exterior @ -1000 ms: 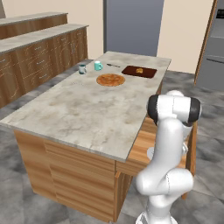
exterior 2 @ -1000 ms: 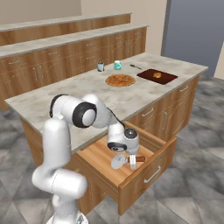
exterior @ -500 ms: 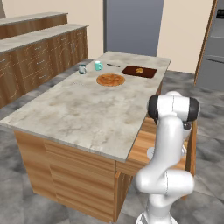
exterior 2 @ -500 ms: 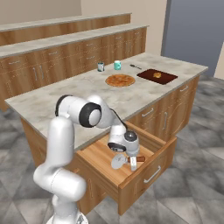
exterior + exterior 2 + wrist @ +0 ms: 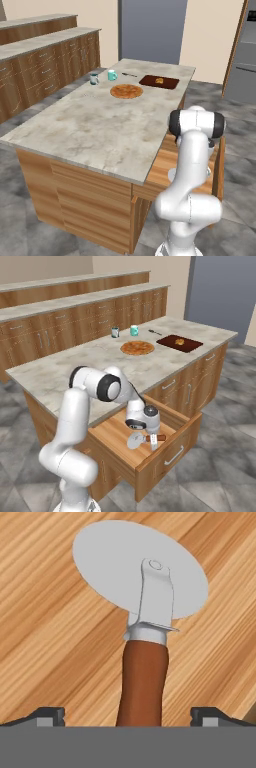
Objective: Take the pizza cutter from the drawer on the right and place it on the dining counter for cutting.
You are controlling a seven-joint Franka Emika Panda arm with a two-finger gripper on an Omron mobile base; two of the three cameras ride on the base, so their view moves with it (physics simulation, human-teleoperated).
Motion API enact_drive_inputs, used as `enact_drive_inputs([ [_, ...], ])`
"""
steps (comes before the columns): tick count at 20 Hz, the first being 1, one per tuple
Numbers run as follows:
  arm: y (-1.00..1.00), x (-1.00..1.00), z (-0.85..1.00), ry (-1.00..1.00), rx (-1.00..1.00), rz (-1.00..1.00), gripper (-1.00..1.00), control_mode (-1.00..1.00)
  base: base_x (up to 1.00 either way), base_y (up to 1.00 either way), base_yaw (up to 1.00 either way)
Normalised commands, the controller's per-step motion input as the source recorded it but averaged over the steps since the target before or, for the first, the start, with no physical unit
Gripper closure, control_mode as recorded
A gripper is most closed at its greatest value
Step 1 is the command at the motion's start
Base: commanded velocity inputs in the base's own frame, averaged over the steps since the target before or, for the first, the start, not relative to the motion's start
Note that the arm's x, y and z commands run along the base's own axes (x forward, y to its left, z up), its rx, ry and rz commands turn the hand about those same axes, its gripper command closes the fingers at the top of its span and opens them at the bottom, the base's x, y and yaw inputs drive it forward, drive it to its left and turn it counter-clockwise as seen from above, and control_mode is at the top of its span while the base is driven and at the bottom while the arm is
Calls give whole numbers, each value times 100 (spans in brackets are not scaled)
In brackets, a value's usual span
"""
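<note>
The pizza cutter (image 5: 142,612) lies flat on the floor of the open drawer (image 5: 170,456), its round silver-white disc (image 5: 134,441) pointing away from the hand and its brown handle (image 5: 142,682) running back between my fingertips (image 5: 47,716). My gripper (image 5: 143,428) hangs low inside the drawer, directly over the cutter. It is open, one finger on each side of the handle and apart from it. In the left base view the drawer (image 5: 165,167) juts out from under the dining counter (image 5: 90,125) behind my arm. The dining counter (image 5: 75,371) has a marbled stone top.
A pizza (image 5: 137,347), a dark cutting board (image 5: 180,342) and two cups (image 5: 115,332) (image 5: 134,330) sit at the counter's far end. Wall counters with wooden cabinets (image 5: 75,321) run behind. The drawer front sticks out into the grey floor aisle (image 5: 220,456).
The arm's elbow has shifted slightly and the hand has settled a little lower over the cutter. The jaws have stayed open and the cutter has not moved.
</note>
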Motion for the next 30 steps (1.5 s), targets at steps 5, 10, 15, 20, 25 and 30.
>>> enact_drive_inputs([
  [5,-9,35,0,6,1,1,-100,-100,0,0,0],
  [10,-11,23,-6,6,2,2,-100,-100,0,0,0],
  [15,-9,2,-18,6,1,3,-100,-100,0,0,0],
  [20,-6,4,-21,5,0,3,-100,-100,0,0,0],
  [25,0,11,-26,1,0,1,-100,-100,0,0,0],
  [30,0,10,-25,1,0,0,100,-100,0,0,0],
])
